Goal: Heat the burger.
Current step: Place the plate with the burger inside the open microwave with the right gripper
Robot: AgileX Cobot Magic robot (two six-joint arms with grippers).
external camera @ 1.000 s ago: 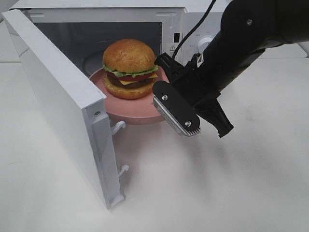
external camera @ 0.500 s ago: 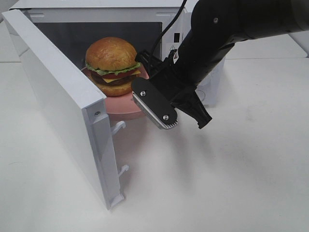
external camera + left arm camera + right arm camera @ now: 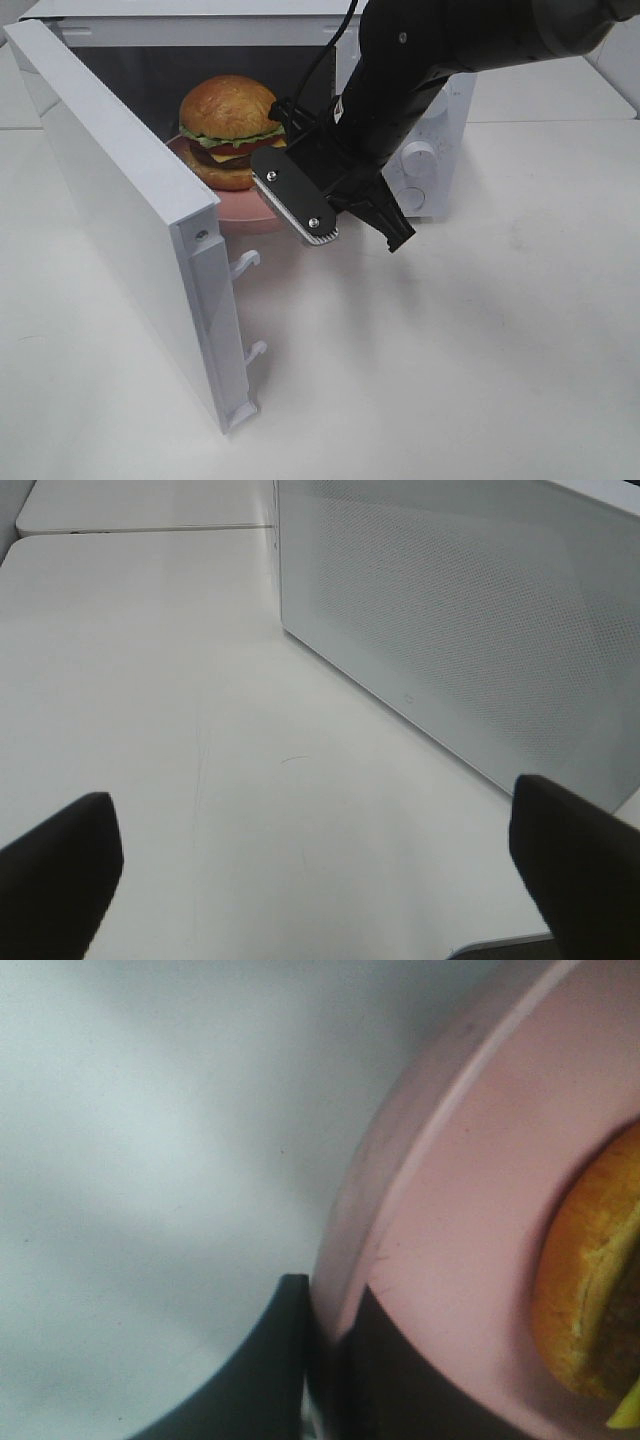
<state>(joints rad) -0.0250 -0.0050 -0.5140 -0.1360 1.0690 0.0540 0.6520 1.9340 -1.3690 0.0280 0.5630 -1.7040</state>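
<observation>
2 grippers: right gripper (image 3: 325,1355) clamped on plate (image 3: 460,1250) rim; left gripper (image 3: 318,868) spread, empty.
Burger (image 3: 230,130): seated beyond right jaws, at microwave (image 3: 425,160) mouth.

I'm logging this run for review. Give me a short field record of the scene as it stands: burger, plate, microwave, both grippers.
food: round burger with glossy golden-brown bun, lettuce, tomato and cheese, sitting on the plate
dish: pink round plate, at the microwave's mouth
oven: white microwave, door swung open
right arm: right gripper shut on the plate's rim
left arm: left gripper open, empty, over the white table beside the microwave's perforated wall
</observation>
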